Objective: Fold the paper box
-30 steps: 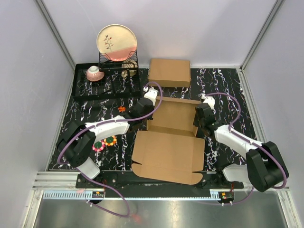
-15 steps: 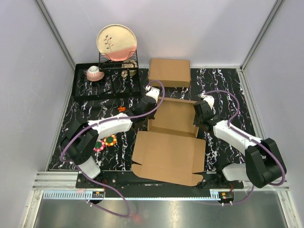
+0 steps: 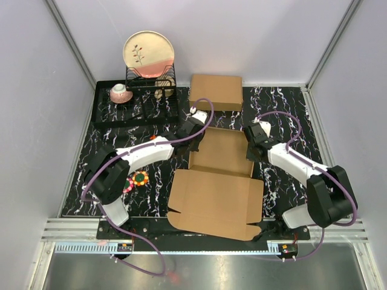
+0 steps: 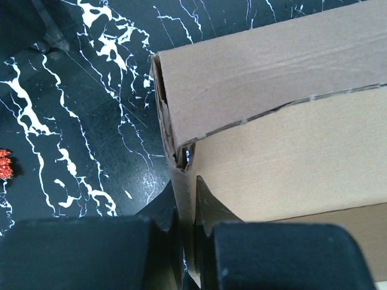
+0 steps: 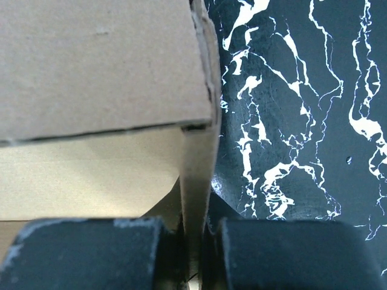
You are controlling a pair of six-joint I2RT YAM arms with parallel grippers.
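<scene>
The paper box (image 3: pixel 216 192) lies unfolded on the black marbled mat, its wide lid panel towards the near edge and its shallow tray part towards the back. My left gripper (image 3: pixel 193 129) is shut on the tray's upright left side wall (image 4: pixel 184 181), near the back left corner; my left gripper (image 4: pixel 188 211) has a finger on each face. My right gripper (image 3: pixel 251 142) is shut on the upright right side wall (image 5: pixel 197 163), and in the right wrist view my right gripper (image 5: pixel 195 235) has the cardboard pinched thin between its fingers.
A second, made-up cardboard box (image 3: pixel 216 92) stands just behind the paper box. A black dish rack (image 3: pixel 136 106) at the back left holds a plate (image 3: pixel 149 53) and a cup (image 3: pixel 120 92). Small flower toys (image 3: pixel 140 177) lie beside the left arm, and a red bit (image 4: pixel 5 163) on the mat.
Both grippers stayed at about the same place on the tray's side walls. The right gripper closed on the right wall. The left stayed shut on the left wall.
</scene>
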